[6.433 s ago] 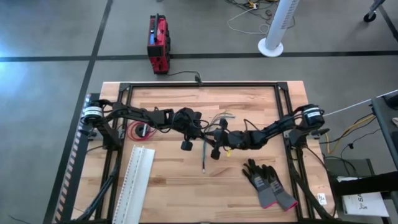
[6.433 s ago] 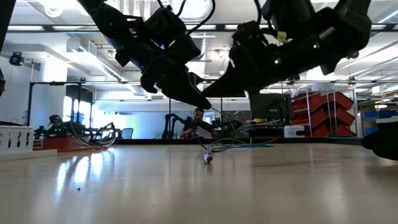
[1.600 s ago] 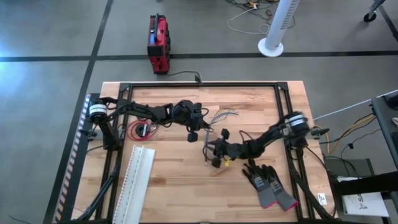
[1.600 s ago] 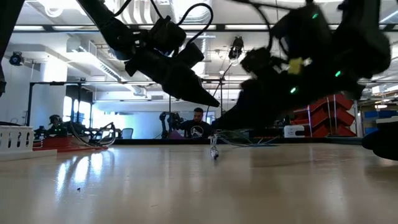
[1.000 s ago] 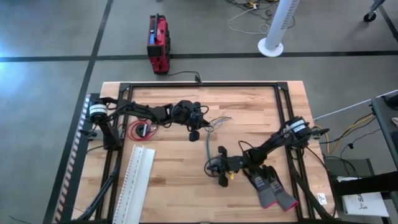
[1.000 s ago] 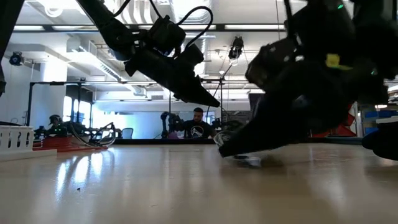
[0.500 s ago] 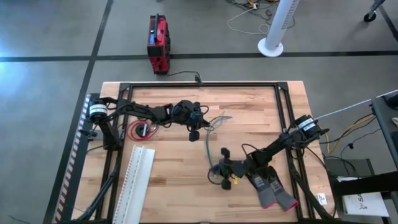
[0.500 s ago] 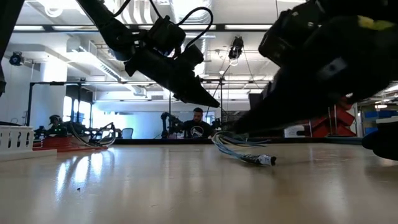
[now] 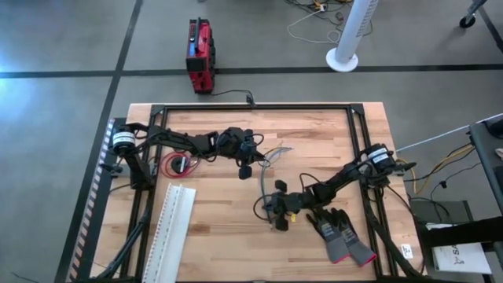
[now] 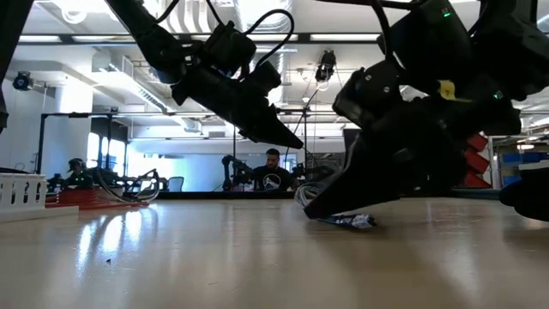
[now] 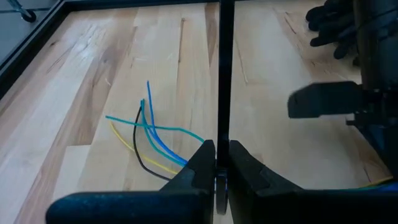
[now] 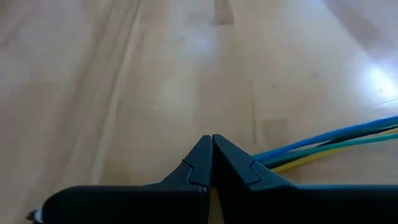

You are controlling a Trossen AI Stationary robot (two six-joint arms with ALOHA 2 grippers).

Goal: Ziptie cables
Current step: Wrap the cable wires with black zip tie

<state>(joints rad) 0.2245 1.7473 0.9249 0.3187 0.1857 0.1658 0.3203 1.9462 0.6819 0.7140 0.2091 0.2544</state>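
Scanning from the left of the high view, we see the red and black coil [image 9: 171, 163] lying on the wooden table [image 9: 212, 236] near the left arm's base, with the long white slotted strip [image 9: 173, 224] below it along the left edge. The left gripper [image 9: 246, 165] hangs over the upper middle of the table; in the left wrist view its fingers [image 11: 200, 163] are pressed together around a thin black strip that rises between their tips, though what that strip is we cannot tell. Just beyond it the cables [image 9: 266, 177] fan out loose: blue, teal, yellow and black ends [image 11: 149, 134] flat on the wood, then running as one bundle down toward the right gripper. The right gripper [image 9: 275, 216] sits low near the table's middle front. Its fingers [image 12: 205, 163] are closed tip to tip in the right wrist view, with blue, teal and yellow strands [image 12: 336, 146] passing just beside them; whether they pinch any strand we cannot tell. In the low view the bundle's end [image 10: 352, 221] lies on the table under this gripper. Right of it a pair of black gloves [image 9: 339, 232] lies on the wood. Behind the table a red box [image 9: 200, 55] stands on the floor, and a person [image 10: 273, 172] sits far off.
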